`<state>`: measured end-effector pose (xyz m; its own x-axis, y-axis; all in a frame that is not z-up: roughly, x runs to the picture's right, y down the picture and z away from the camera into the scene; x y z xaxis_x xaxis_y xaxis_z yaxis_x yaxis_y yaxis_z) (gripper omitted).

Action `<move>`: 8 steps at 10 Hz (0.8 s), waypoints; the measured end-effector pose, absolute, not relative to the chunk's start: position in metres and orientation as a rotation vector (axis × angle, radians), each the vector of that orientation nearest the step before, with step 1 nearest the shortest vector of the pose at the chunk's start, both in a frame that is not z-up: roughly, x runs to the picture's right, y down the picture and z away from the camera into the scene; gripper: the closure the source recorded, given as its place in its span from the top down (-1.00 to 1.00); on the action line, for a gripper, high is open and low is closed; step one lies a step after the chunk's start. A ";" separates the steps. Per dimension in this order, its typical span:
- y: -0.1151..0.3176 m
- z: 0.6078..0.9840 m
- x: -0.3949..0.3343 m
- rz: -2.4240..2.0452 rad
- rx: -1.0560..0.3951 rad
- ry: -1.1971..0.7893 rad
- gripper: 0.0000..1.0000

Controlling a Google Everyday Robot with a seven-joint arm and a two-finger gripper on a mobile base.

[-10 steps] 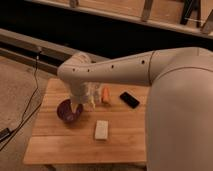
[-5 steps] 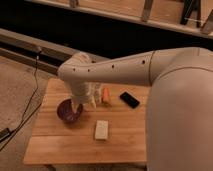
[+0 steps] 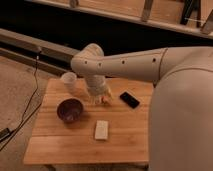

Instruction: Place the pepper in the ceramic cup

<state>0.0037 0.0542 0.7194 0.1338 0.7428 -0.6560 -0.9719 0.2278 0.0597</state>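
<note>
Hanging over the surface [image 3: 125, 135], the gripper [image 3: 99, 96] is just beside the pepper [image 3: 106, 100]; whether it grips cannot be told. The ceramic cup [image 3: 69, 81] stands at its ten o'clock.

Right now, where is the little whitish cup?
In the camera view, the ceramic cup stands near the table's far left edge, behind the purple bowl; the gripper is just right of it, by the pepper.

**No readable text**

Nothing legible anywhere: no lettering, label, brand or number can be read on the cup [image 3: 69, 80], the bowl [image 3: 70, 110], the flat black slab [image 3: 129, 99], the pale block [image 3: 102, 129], the wooden table [image 3: 55, 145] or the robot arm [image 3: 125, 64]. The gripper [image 3: 101, 96], also unmarked, hangs well above the table between cup and slab, right at the pepper [image 3: 106, 100].
</note>
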 end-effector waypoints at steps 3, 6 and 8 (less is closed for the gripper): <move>0.040 0.742 0.024 1.268 -0.429 0.679 0.30; 0.033 0.767 0.036 1.249 -0.443 0.708 0.30; 0.023 0.786 0.044 1.263 -0.455 0.700 0.30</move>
<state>0.0441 0.0233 0.7858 0.1421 0.7015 -0.6984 -0.9639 0.2587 0.0637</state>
